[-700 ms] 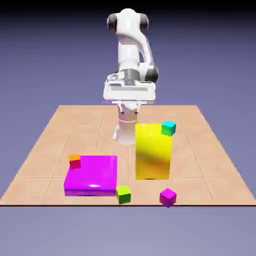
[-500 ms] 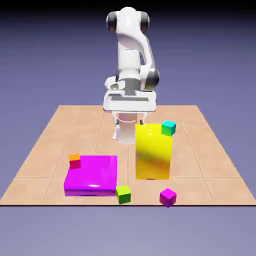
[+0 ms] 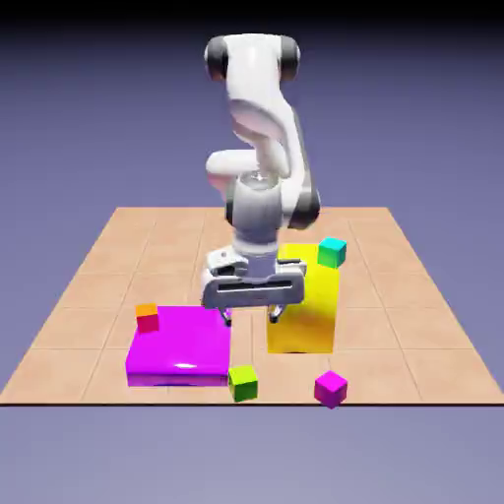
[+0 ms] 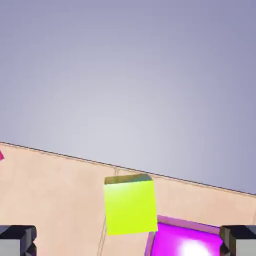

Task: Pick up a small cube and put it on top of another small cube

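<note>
Exterior view: we list one white robot arm with a two-finger gripper [image 3: 251, 317], fingers parted and nothing between them, at mid-frame; one tiny green cube with a yellow-green top [image 3: 243, 384], lower centre, by the near right corner of a flat, glossy magenta block [image 3: 180, 345]; one small magenta cube [image 3: 331, 389], lower right. In the hand view we enter the green cube below centre, between the widely spaced fingertips [image 4: 17, 240].
</note>
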Robot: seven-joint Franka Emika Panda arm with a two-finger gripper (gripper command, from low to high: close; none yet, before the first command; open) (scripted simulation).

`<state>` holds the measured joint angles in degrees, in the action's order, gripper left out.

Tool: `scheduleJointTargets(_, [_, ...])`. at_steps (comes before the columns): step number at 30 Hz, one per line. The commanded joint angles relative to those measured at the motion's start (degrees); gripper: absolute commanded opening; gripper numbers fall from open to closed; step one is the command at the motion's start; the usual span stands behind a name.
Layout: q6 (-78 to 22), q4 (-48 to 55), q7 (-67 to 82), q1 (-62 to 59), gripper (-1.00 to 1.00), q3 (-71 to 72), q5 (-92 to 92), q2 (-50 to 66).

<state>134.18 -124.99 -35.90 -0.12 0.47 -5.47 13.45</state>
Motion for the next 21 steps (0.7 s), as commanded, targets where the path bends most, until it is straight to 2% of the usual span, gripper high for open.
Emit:
scheduleJointTargets(1, [-1.80, 1.62, 0.30, -0.04, 0.00, 0.02, -0.25, 2.08])
scheduleJointTargets(8, [-13.67, 12.36, 2.25, -0.28, 0.00, 0.16, -1.88, 15.82])
scheduleJointTargets(13, [-5.18, 9.68, 1.50, -0.49, 0.00, -0.39, -2.75, 21.67])
scheduleJointTargets(14, [-5.18, 9.68, 1.50, -0.49, -1.00, -0.39, -2.75, 21.67])
scheduleJointTargets(18, [-12.64, 12.03, 2.16, -0.30, -1.00, 0.10, -1.98, 16.53])
scheduleJointTargets(21, [-15.80, 14.51, 8.70, 4.24, -1.00, 5.40, -8.09, 15.24])
